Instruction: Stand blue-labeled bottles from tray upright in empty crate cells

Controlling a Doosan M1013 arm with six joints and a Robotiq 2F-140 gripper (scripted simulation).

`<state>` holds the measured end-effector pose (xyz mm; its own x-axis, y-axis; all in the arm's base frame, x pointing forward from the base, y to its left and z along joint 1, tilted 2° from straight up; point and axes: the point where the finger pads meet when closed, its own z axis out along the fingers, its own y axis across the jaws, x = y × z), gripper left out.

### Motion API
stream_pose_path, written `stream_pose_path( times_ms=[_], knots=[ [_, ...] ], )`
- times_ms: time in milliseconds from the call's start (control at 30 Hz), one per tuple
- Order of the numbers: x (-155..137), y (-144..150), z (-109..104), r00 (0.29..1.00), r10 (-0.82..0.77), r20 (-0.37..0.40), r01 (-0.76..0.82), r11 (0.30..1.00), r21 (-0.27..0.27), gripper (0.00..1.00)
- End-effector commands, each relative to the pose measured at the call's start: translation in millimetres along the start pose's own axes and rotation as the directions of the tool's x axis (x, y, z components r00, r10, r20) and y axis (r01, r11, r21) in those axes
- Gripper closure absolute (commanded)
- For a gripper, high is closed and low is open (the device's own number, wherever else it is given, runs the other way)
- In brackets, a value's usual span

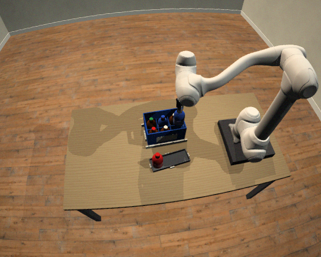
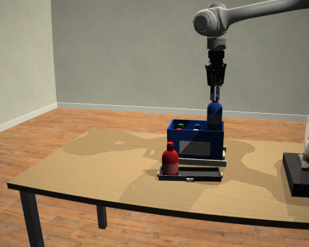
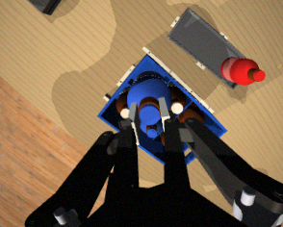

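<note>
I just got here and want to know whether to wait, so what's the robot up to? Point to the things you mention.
The gripper (image 1: 179,110) (image 2: 215,95) (image 3: 149,109) is shut on the neck of a blue bottle (image 1: 179,118) (image 2: 214,113) (image 3: 148,93), upright and partly inside the blue crate (image 1: 166,139) (image 2: 173,144) (image 3: 213,130). Other bottles stand in the crate. A red bottle (image 1: 157,160) (image 2: 170,161) (image 3: 239,71) stands on the dark tray (image 1: 175,158) (image 2: 201,177) (image 3: 199,40).

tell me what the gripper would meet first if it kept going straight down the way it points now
The gripper already has the blue bottle at its fingers, so that bottle would probably meet the inside of the crate first; the exact depth is unclear.
</note>
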<state>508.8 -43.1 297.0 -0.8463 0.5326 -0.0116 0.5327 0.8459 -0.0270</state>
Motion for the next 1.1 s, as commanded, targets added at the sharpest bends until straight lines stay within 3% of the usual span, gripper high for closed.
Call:
stream_pose_path(
  times_ms=[0,1067],
  knots=[
    [0.0,0.0,0.2,1.0,0.0,0.0,0.0,1.0,0.0,1.0],
    [0.1,0.0,31.3,1.0,0.0,0.0,0.0,1.0,0.0,1.0]
  ],
)
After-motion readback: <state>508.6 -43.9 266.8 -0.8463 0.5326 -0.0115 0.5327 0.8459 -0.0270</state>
